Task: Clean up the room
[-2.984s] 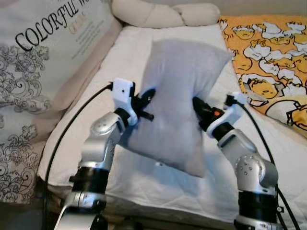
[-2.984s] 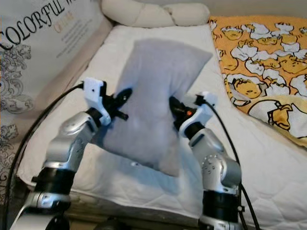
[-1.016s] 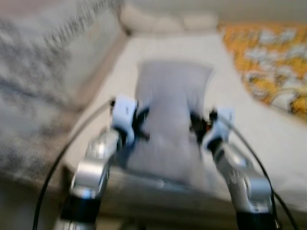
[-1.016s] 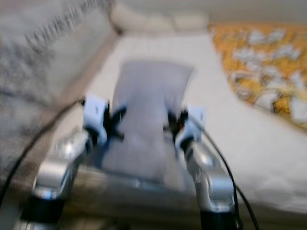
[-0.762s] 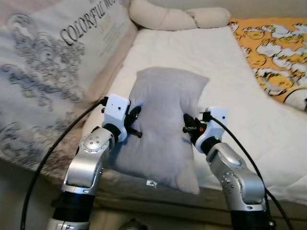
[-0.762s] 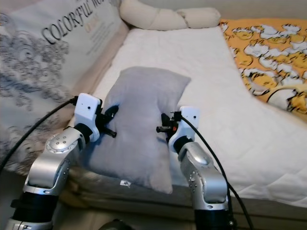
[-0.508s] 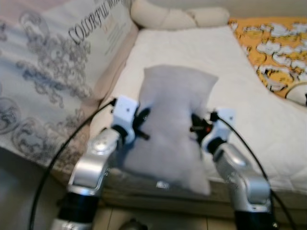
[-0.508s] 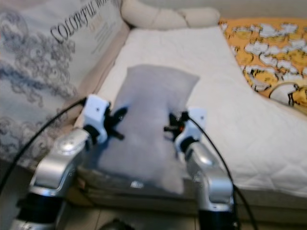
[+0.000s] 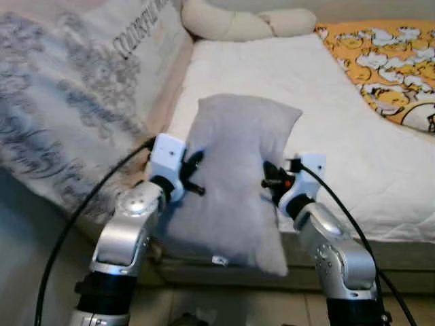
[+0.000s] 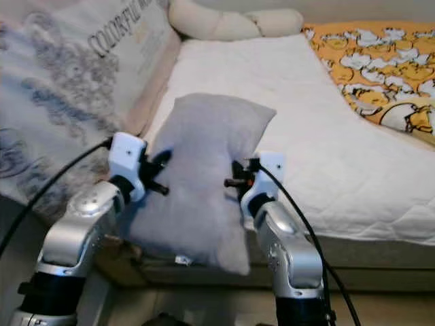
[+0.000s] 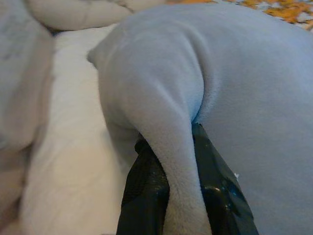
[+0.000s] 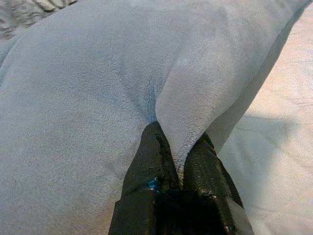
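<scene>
I have both silver arms raised in front of me, elbows bent, forearms angled inward toward each other. My left gripper [image 9: 195,165] sits just past its white wrist housing, black fingers [image 11: 146,181] pinched tight on a fold of the grey pillow [image 9: 234,176]. My right gripper [image 9: 270,182] mirrors it on the opposite edge, fingers [image 12: 149,161] clamped close together on another fold. Black cables trail back from each wrist along the arms. Both wrists are held at about the same height.

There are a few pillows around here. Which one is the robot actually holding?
The plain grey pillow, pinched at its sides by the left hand and right hand. The cream pillows lie untouched at the bed's far end.
</scene>
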